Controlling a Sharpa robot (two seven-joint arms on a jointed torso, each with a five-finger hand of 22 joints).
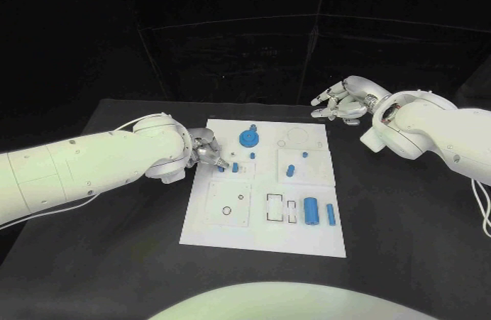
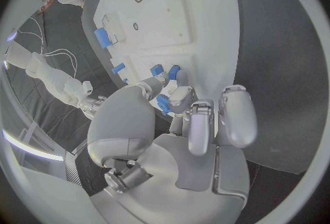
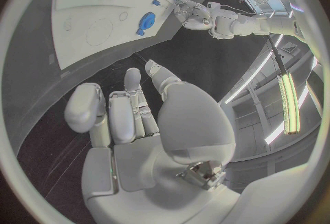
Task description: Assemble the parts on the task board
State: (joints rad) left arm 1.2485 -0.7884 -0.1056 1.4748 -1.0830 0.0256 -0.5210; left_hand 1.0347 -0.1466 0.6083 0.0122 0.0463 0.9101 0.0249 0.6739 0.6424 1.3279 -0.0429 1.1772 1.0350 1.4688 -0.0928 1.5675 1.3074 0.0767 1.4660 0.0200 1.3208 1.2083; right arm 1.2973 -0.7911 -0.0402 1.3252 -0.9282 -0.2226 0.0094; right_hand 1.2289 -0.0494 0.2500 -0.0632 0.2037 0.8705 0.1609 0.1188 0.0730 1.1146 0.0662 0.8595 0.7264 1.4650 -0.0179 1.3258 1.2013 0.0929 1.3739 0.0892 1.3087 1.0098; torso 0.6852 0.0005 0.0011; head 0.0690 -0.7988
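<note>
Black tabletop under me, with the white task board lying in its middle. My left hand sits at the board's left edge, fingertips pinching a small blue part just over the board, next to two other small blue pegs. A round blue knob stands near the far edge; two blue cylinders lie near the front right. My right hand hangs beyond the board's far right corner, fingers loosely apart, holding nothing.
</note>
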